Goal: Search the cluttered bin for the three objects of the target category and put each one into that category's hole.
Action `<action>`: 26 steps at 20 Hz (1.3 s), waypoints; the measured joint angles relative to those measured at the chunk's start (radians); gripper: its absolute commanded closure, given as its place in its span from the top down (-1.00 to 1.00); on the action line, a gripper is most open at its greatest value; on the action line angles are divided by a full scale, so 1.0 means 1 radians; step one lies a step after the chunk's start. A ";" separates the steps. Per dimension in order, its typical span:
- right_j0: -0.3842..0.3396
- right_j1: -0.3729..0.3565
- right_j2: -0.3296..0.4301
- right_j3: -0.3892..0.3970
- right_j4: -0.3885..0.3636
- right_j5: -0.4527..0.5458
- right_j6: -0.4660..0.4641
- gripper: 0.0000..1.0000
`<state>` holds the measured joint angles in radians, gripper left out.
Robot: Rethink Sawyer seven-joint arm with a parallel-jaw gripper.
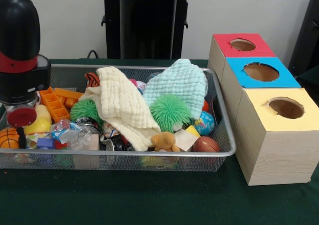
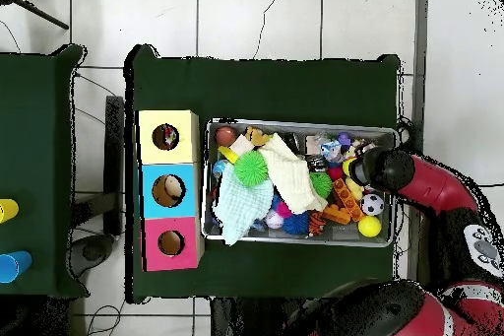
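Note:
The wire mesh bin (image 1: 227, 153) holds a heap of toys and cloths; it also shows in the overhead view (image 2: 300, 123). My gripper (image 1: 22, 134) hangs low over the bin's left end, among a yellow ball (image 1: 41, 123) and an orange ball (image 1: 8, 138). In the overhead view my gripper (image 2: 357, 167) is at the bin's right end. The yellow-topped box (image 1: 279, 135) stands nearest, its round hole (image 1: 285, 107) open. In the overhead view a small many-coloured patch shows inside that hole (image 2: 165, 137). I cannot pick out a patchwork ball in the bin.
A cream cloth (image 1: 124, 108) and a mint cloth (image 1: 182, 83) cover the middle. Two spiky green balls (image 1: 169, 111) (image 1: 85, 110), a globe ball (image 1: 204, 123), a brown ball (image 1: 205, 144) and orange blocks (image 1: 55, 103) lie around. Blue-topped (image 1: 261, 71) and red-topped (image 1: 241, 45) boxes stand behind.

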<state>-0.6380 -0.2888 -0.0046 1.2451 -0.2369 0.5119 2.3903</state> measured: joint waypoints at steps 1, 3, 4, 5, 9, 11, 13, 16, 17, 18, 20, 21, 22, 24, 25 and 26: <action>-0.002 0.001 0.001 0.000 0.000 0.000 0.000 1.00; -0.003 0.000 0.002 0.000 0.000 0.000 0.000 1.00; -0.003 -0.001 0.002 0.001 0.000 0.000 0.000 1.00; -0.003 -0.001 0.003 0.002 0.000 0.000 0.000 1.00; -0.010 -0.010 0.013 0.016 0.000 -0.001 0.000 1.00; -0.021 -0.022 0.026 0.034 0.000 -0.003 0.000 1.00; -0.029 -0.037 0.040 0.048 0.000 -0.003 0.000 1.00; -0.039 -0.058 0.057 0.064 0.001 -0.002 0.000 1.00; -0.042 -0.064 0.061 0.066 0.001 -0.002 0.000 1.00; -0.046 -0.072 0.067 0.068 0.003 -0.002 0.000 1.00; -0.055 -0.086 0.082 0.068 0.006 -0.001 0.000 1.00; -0.058 -0.089 0.086 0.068 0.007 -0.001 0.000 1.00; -0.066 -0.096 0.100 0.069 0.009 -0.001 0.000 1.00; -0.071 -0.099 0.110 0.068 0.009 -0.001 0.000 1.00; -0.074 -0.099 0.117 0.067 0.009 -0.001 0.000 1.00; -0.075 -0.097 0.122 0.066 0.009 -0.001 0.000 1.00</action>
<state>-0.7133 -0.3856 0.1172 1.3116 -0.2276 0.5105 2.3903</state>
